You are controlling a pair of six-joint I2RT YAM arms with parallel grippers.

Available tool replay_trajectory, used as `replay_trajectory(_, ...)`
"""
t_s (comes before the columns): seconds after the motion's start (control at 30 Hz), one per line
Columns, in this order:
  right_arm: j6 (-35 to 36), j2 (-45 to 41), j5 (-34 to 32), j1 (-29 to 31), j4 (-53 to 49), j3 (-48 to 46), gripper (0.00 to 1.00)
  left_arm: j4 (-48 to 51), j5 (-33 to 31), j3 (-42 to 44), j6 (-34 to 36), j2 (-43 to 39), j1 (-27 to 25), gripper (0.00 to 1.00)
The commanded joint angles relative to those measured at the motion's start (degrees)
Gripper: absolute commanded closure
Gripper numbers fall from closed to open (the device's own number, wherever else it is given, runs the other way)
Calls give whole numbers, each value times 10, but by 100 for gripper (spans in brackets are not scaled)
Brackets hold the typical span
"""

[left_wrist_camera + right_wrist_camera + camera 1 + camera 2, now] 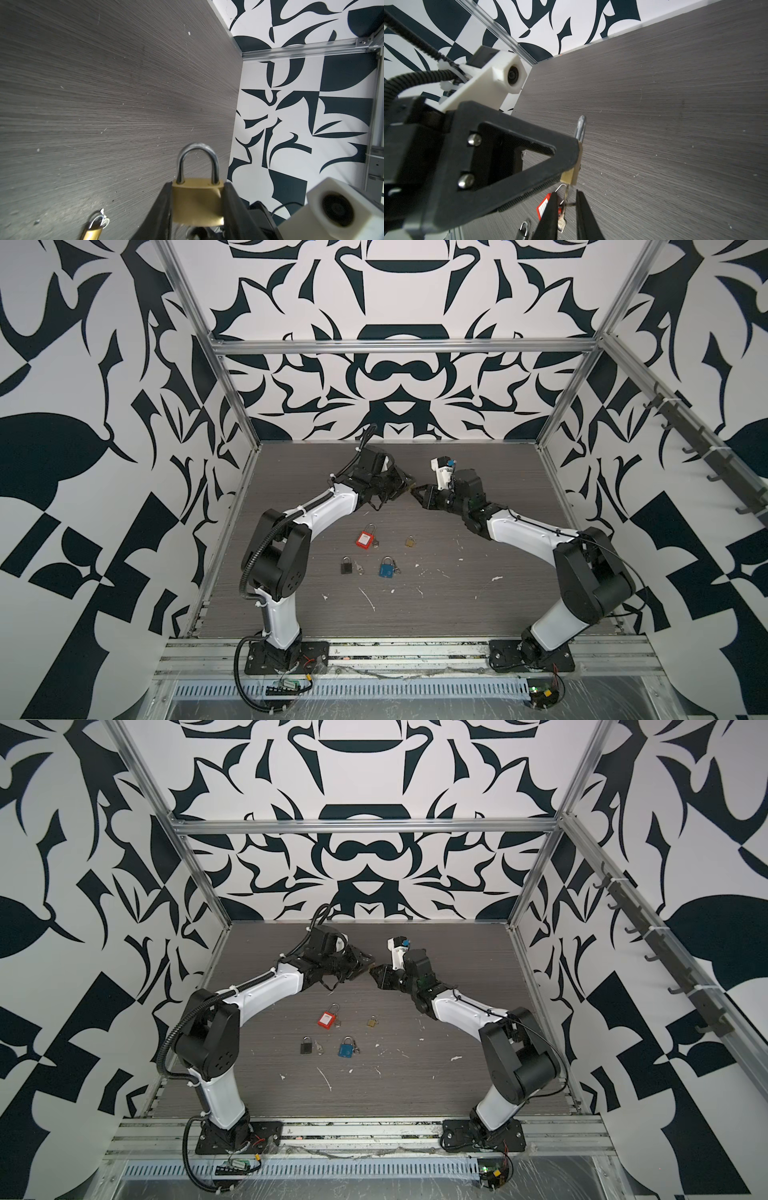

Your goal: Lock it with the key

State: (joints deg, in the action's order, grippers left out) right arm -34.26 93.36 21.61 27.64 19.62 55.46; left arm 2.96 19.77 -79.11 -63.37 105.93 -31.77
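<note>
In both top views the left pincer [404, 486] and the right pincer [419, 494] met tip to tip over the far middle of the grey tabletop [478, 614]. The held brass padlock [410, 488] was a small speck between them. Nearer the arm bases lay a red padlock [364, 538], a small brass padlock [410, 542], a black padlock [346, 566] and a blue padlock [386, 568], each apart from the others. In the left wrist view the left pincer [197, 187] was clamped on the body of the held brass padlock [197, 201], one finger on each side. Its steel shackle [197, 158] pointed away from the wrist, both legs in the body. In the right wrist view that padlock appeared edge-on, a key [566, 192] seated in the end opposite the shackle and a second key [562, 223] dangling from the ring. The right pincer [566, 193] stood narrow, a finger on each side of the key. Whether the fingers pressed on it could not be told.
</note>
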Motion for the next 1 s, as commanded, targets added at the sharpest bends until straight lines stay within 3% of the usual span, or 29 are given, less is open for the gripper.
replay_trajectory(0.0, 10, -6, -3, 3, 23, 26, 82, -2, 4, -16, 4, 2, -2, 100)
replay_trajectory(0.17, 14, 0, -5, 4, 21, 33, 83, -2, 7, -17, 3, 2, -2, 100)
replay_trajectory(0.6, 18, 15, -2, 6, 19, 44, 99, -1, 10, -22, 4, 6, -3, 100)
replay_trajectory(0.97, 63, 8, 24, 8, 8, 29, 100, 64, 6, -59, 40, 9, 0, 100)
